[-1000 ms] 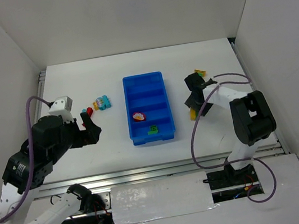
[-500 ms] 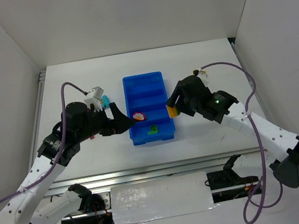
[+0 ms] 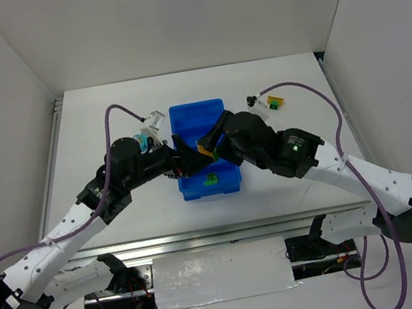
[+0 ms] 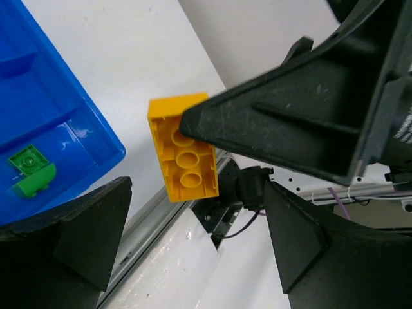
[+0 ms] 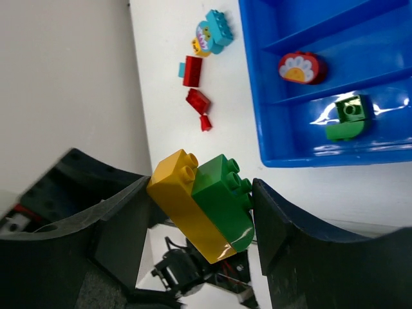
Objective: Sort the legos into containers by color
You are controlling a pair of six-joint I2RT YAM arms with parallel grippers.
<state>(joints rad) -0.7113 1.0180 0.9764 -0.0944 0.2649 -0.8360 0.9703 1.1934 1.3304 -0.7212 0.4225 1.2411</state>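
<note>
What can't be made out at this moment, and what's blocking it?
Top external: middle compartments of the bright blue plastic tray, covered by the left gripper and right gripper.
Left wrist: green half of the held yellow-and-green plastic brick pair, behind the right gripper's finger.
Right wrist: the tray's far end, cut off by the top edge.

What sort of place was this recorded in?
Probably a lab test booth: plain white walls box in a white table, with two robot arms and a blue sorting tray.
</note>
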